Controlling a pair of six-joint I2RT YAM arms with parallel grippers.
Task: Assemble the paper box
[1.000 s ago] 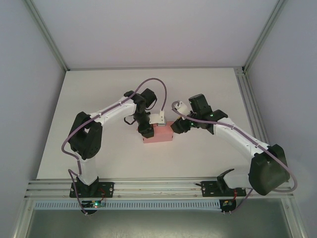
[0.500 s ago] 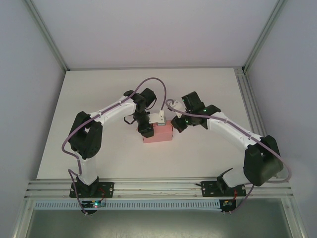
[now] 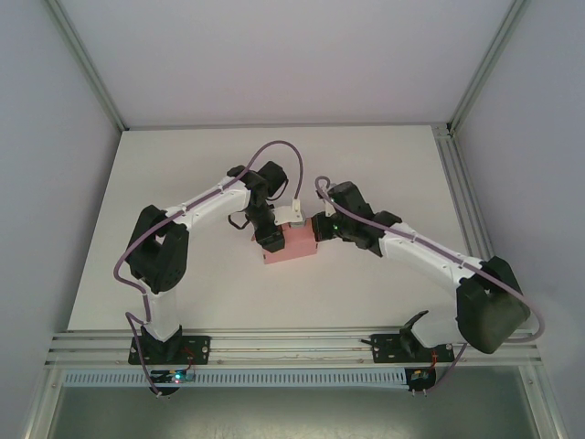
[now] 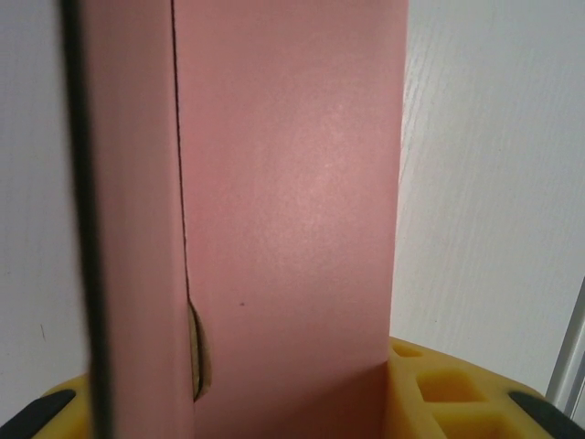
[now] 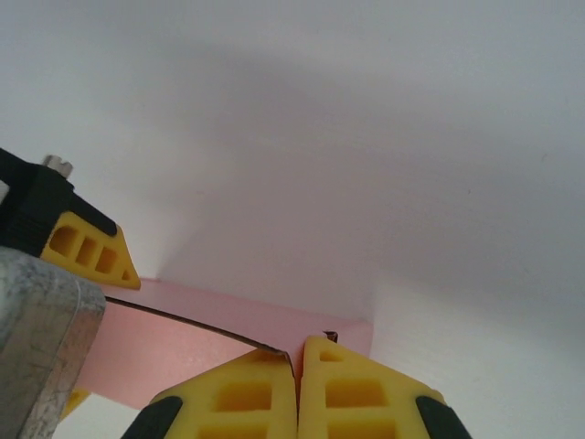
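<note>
The paper box (image 3: 294, 247) is a small pink rectangular box lying mid-table between the two arms. My left gripper (image 3: 271, 241) sits at its left end. In the left wrist view the pink box (image 4: 292, 183) runs up between the yellow fingers (image 4: 439, 393) of the left gripper (image 4: 247, 402), with a slightly gaping seam on its left side. My right gripper (image 3: 317, 229) is at the box's far right corner. There its fingers (image 5: 347, 393) meet on a thin card edge of the box (image 5: 183, 338), the right gripper (image 5: 297, 366) shut on it.
The white table (image 3: 183, 183) is bounded by an aluminium rail (image 3: 292, 346) along the near edge and frame posts at the back corners. Purple cables (image 3: 283, 151) loop above both wrists. Free surface lies all round the box.
The right gripper, already beside the box, has closed at the box's far right corner. The left arm and the box have barely moved.
</note>
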